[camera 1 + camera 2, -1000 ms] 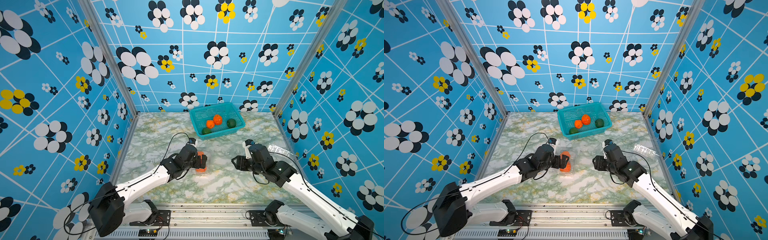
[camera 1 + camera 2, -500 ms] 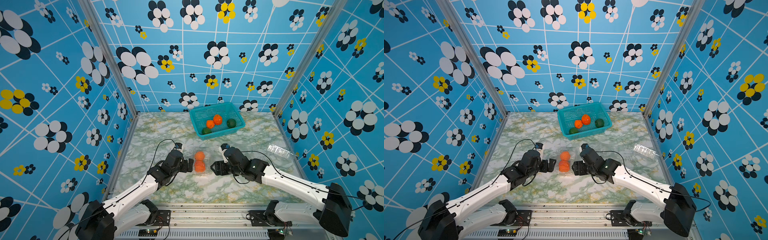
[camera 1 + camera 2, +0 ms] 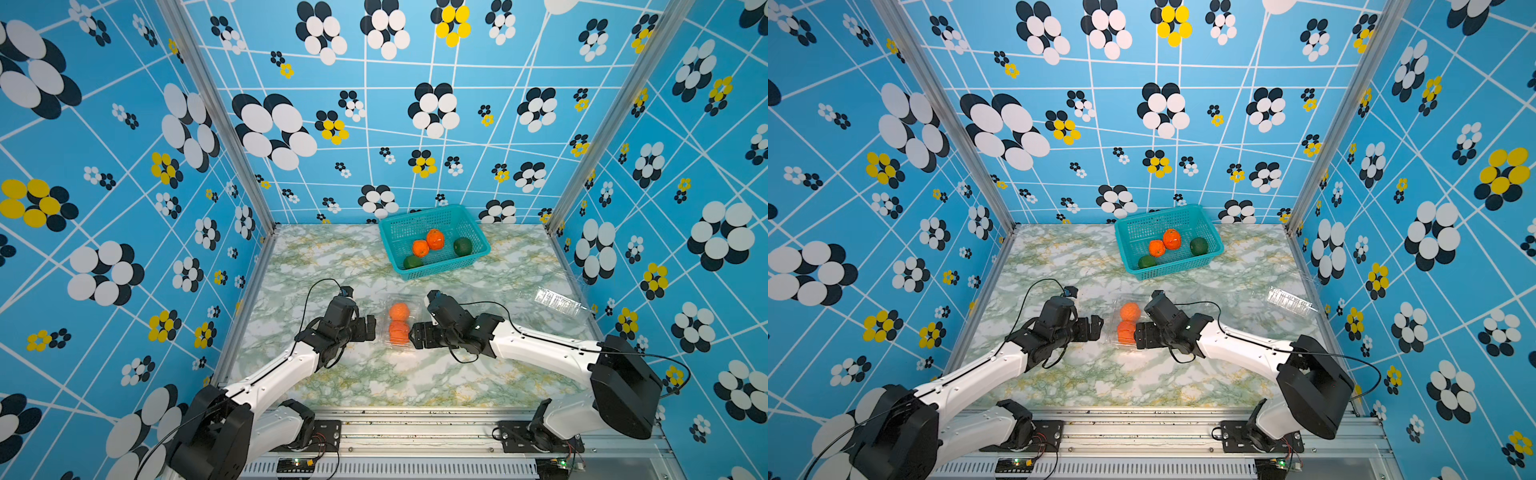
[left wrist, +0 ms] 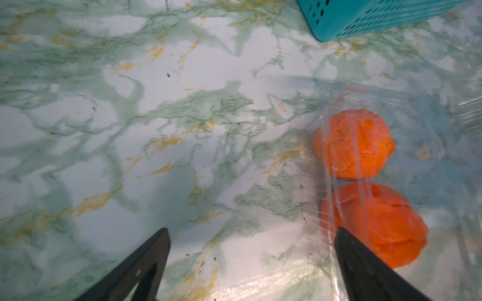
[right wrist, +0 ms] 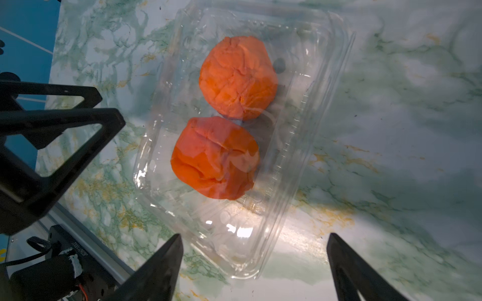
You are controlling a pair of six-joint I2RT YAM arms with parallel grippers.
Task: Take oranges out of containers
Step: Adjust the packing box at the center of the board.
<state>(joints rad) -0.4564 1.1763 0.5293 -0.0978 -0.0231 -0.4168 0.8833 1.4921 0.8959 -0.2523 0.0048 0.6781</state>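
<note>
The clear container sits mid-tabletop, between the two tools. Its long axis runs from the robot's side towards the teal basket, and two oranges lie in a row along it, the near orange touching the far orange; whether a lid is shut over them I cannot tell, though glare lines cross the fruit in the left wrist view. The left tool is spread wide and empty on the container's left long side, just beside the wall; the right tool is likewise spread, gripping nothing, at the right long wall and level with the near orange, so I judge it the nearer arm. In the right wrist view the container's near end lies between its fingers. The coming move likely turns on this side-on approach: each tool meets a long wall, not an end. An empty container lies well apart at the tabletop's right edge; the basket holds two more oranges.
</note>
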